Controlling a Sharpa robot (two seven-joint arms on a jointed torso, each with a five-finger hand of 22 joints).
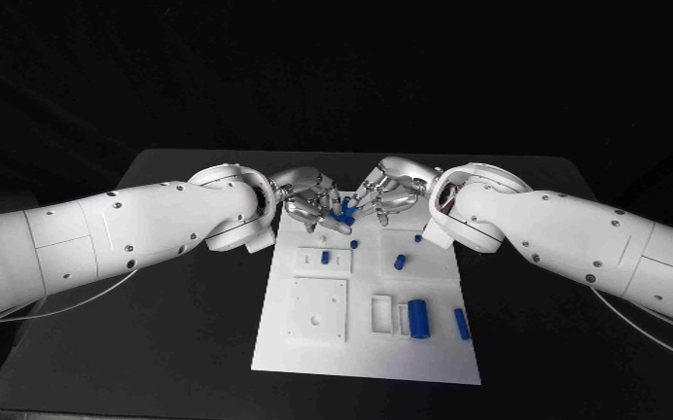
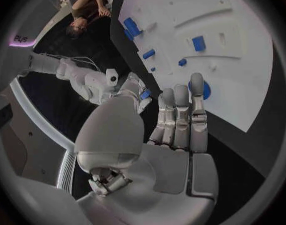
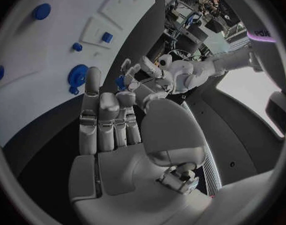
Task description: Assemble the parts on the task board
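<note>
**While both hands meet at the far end of the board, a blue part sits between them**

Where the two hands come together above the far edge of the white board, a small blue part shows between their fingertips. The left hand and the right hand both have their fingers curled in toward it. Which hand truly has hold of it cannot be told; the part may be pinched by one, by both, or mid-handover.

Likely step: passing or re-seating the part before it goes into a slot. To do it well, the receiving hand should get a firm pinch on the part before the other lets go, and the part should stay low over the board so a slip lands it on the white surface, not the black table.

Other loose blue pieces lie on the board nearer the robot: a short one, another, a larger cylinder beside a white frame, and a thin one near the right edge. A square white plate lies on the left.

Hard to make out: the contact points on the held part, its shape, and its orientation. In the left wrist view the fingers stand fairly straight with a blue round piece just beyond their tips; touching or apart, unclear. The right wrist view shows a similar blue piece beside its fingers.
</note>
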